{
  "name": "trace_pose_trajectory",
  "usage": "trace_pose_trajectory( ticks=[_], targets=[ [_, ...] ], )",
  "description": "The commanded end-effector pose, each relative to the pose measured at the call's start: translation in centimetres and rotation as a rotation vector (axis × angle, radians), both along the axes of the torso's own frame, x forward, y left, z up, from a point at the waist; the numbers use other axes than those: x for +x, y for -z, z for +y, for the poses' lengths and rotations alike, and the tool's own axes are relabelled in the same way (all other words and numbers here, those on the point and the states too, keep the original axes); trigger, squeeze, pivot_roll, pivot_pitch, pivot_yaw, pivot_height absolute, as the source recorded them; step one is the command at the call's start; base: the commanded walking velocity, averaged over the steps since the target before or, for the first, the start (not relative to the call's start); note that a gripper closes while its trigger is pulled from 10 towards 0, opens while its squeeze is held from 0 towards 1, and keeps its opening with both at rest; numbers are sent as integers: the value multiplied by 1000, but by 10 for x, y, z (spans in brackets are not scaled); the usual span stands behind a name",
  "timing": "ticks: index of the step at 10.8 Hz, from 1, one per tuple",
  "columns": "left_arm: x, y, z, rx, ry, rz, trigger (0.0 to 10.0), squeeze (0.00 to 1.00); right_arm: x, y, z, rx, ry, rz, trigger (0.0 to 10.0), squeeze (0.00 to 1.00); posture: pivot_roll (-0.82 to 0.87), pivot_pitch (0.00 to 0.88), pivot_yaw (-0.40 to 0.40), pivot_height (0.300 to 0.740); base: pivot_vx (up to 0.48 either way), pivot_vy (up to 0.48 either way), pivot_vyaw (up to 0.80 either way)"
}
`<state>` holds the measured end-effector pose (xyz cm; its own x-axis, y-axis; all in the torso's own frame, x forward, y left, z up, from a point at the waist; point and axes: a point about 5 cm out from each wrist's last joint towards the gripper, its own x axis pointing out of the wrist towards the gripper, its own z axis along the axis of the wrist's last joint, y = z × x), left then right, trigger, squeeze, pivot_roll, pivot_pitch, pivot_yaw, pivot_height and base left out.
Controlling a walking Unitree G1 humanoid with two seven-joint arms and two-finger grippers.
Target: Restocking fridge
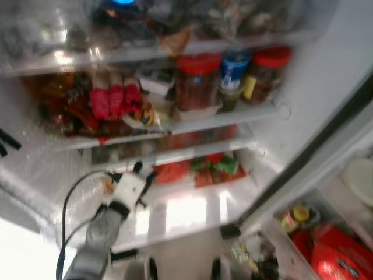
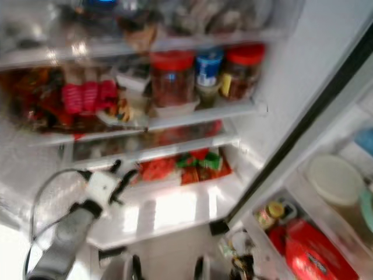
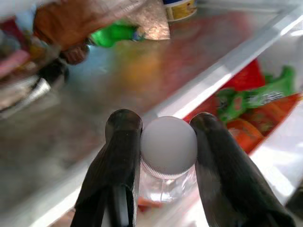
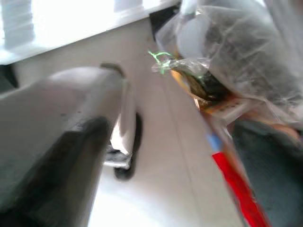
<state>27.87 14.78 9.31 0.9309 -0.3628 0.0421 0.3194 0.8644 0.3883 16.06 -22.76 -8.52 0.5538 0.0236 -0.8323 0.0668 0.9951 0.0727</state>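
Reaching the left gripper into the open fridge, its 2 fingers closing on either side of a clear bottle just under its white cap, likely gripping there to carry it upright. Hovering above the bright lower shelf, with red and green packets just beyond. Moving the right arm down low; impossible to tell its finger state.
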Motion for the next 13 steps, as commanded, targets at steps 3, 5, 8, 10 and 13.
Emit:
trace_pose_trajectory(
  ticks=[3,5,8,10,13],
  targets=[
    [-4,-33,-25,88,120,-192,10000,0,-11,5,1,12,17,36,10000,0,52,162,-23,655,0,0,0],
    [-6,-47,-29,117,157,-237,10000,0,-12,5,1,18,18,36,10000,0,53,154,-20,655,0,0,0],
    [-9,-45,-29,255,194,-240,10000,0,-11,5,2,22,20,36,10000,0,56,150,-18,655,0,0,0],
    [-5,-38,-25,292,184,-226,10000,0,-10,5,3,26,23,29,10000,0,49,154,-18,655,0,0,0],
    [13,-19,-19,678,175,-242,10000,0,-9,4,2,28,34,18,10000,0,50,162,-19,655,0,0,0]
  ],
)
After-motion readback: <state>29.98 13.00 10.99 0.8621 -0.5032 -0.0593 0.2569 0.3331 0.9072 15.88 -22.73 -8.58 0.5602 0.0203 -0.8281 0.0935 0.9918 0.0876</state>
